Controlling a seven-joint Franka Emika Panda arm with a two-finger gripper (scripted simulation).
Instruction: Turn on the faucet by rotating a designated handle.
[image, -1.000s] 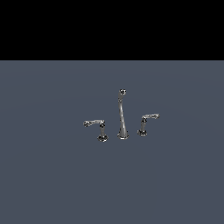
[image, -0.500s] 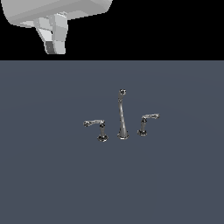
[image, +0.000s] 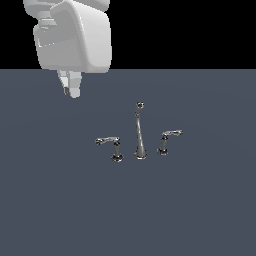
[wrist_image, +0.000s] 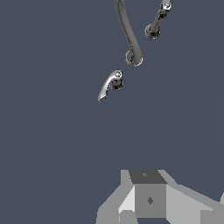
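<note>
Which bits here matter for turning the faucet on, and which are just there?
Job:
- handle, near-level lever with downturned tip, on the exterior view's left of the spout
- end effector, high above the surface, far from the handle

Not needed:
- spout, tall and thin, in the middle
- twin handle, upward-slanting lever
- grey surface

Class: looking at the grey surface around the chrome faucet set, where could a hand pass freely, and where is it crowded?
Free: the grey surface in front of and on both sides of the set. Crowded: the gaps between spout and each handle. The claw hangs apart, above the exterior view's left.
</note>
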